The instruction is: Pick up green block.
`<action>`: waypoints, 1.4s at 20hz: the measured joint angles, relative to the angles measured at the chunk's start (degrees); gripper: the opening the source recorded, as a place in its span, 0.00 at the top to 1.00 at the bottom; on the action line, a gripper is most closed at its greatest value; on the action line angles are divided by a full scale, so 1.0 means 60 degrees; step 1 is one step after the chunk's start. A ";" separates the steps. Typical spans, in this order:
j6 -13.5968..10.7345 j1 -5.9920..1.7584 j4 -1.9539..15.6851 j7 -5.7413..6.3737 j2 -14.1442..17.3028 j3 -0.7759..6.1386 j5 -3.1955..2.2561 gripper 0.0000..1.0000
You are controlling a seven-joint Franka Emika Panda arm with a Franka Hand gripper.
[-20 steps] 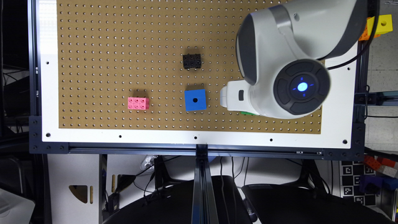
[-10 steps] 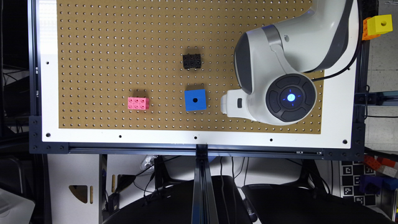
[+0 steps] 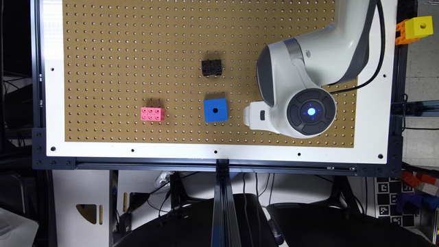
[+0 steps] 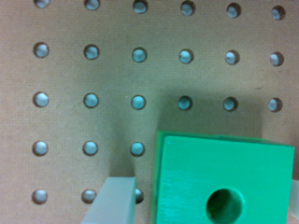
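Presently, green block [image 4: 224, 179] sat on pegboard [image 4: 88, 74] between spread fingers [image 4: 113, 200] of gripper [image 4: 201, 205]; nothing clamped. Finger stood just beside block face, small gap visible. Judgement: descend fully, centre block, close squarely on opposite flat faces, lift straight.

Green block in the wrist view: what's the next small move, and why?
Probably close the fingers. The green block sits on the pegboard right beside one grey finger, with a narrow gap between them, so the gripper looks open and already straddling it. The far finger is barely visible, so check alignment first.
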 joint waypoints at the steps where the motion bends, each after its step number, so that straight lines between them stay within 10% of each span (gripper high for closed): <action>1: 0.0001 0.0008 0.0011 0.0003 0.0000 0.0000 0.0000 0.00; 5: -0.0002 0.0026 0.0143 0.0007 0.0040 -0.0008 0.0000 0.00; 6: -0.0004 0.0022 0.0268 0.0005 0.0143 -0.0024 0.0002 1.00; 21: -0.0144 0.0010 0.0265 0.0006 0.0054 -0.0074 0.0002 1.00; 28: -0.1033 0.0011 0.0269 0.0039 -0.0713 -0.0074 0.0002 1.00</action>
